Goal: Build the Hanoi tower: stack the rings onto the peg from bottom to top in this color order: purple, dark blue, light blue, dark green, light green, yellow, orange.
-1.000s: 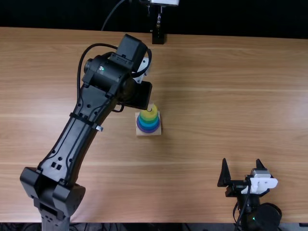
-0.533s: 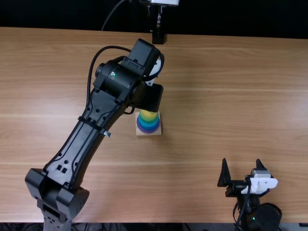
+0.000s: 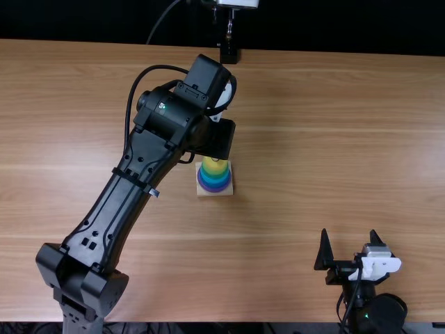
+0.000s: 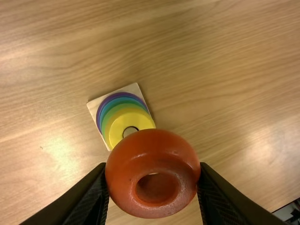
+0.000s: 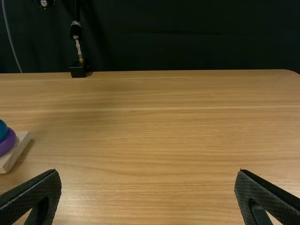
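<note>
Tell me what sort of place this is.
Probably a robotics lab or test bench: a left robot arm and a right robot arm share a wooden table, a toy ring stack stands between them as a practice object, and a dark backdrop hangs behind.

**L arm reaching to upper mid, R arm low at R**

Top view: L arm enters at btm edge, L of ctr, bends at a chunky joint, then slants up & R. Blk cable loops off its wrist; L gripper hangs beneath the fwd end. L wrist view: L gripper closed on its load, 1 finger pressed to ea. side.

R arm's fwd end sits in btm R corner, w/ wht bracket on top. R gripper points fwd, empty, fingers spread wide.
</note>
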Robot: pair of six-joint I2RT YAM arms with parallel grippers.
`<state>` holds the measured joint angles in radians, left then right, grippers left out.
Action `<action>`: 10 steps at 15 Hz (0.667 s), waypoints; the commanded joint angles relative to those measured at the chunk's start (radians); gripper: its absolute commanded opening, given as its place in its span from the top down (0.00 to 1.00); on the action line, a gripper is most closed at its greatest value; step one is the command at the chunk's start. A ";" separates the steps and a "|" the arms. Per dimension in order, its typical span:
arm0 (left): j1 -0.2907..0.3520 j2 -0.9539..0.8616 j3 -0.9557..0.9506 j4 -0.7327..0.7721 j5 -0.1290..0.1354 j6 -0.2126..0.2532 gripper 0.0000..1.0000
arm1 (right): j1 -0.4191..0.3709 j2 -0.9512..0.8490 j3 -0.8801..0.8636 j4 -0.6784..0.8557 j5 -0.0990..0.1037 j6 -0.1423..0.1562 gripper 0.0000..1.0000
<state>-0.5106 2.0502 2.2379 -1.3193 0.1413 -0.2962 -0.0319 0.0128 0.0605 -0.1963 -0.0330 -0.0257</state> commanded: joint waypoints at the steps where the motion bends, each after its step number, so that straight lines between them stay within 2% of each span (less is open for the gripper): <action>1: 0.000 0.027 -0.018 -0.002 0.002 -0.011 1.00 | -0.006 -0.013 -0.042 -0.070 -0.006 0.000 0.00; 10: 0.009 0.067 -0.032 -0.010 0.000 -0.004 1.00 | -0.006 -0.013 -0.042 -0.068 -0.006 0.000 0.00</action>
<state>-0.5102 2.0979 2.2200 -1.3285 0.1413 -0.2951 -0.0319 0.0128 0.0605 -0.1963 -0.0330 -0.0254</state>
